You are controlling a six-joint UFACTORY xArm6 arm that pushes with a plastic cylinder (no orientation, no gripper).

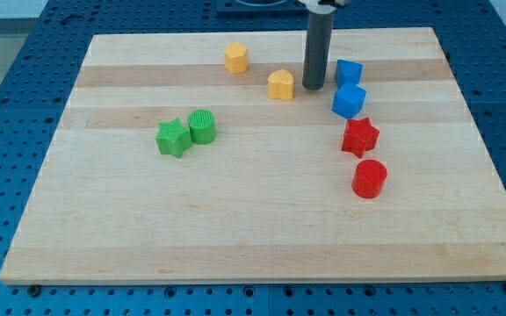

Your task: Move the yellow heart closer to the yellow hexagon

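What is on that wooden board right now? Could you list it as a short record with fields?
board: wooden board on a blue pegboard table
my tip: just to the right of the yellow heart, apart from it
yellow heart: near the view's top, centre
yellow hexagon: up and left of the heart, apart
blue blocks: upper blue block and lower blue block, right of my tip
red star
red cylinder
green star: touching the green cylinder

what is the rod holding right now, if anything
Nothing is held. My tip stands on the board, apart from the yellow heart on its left and the blue blocks on its right.
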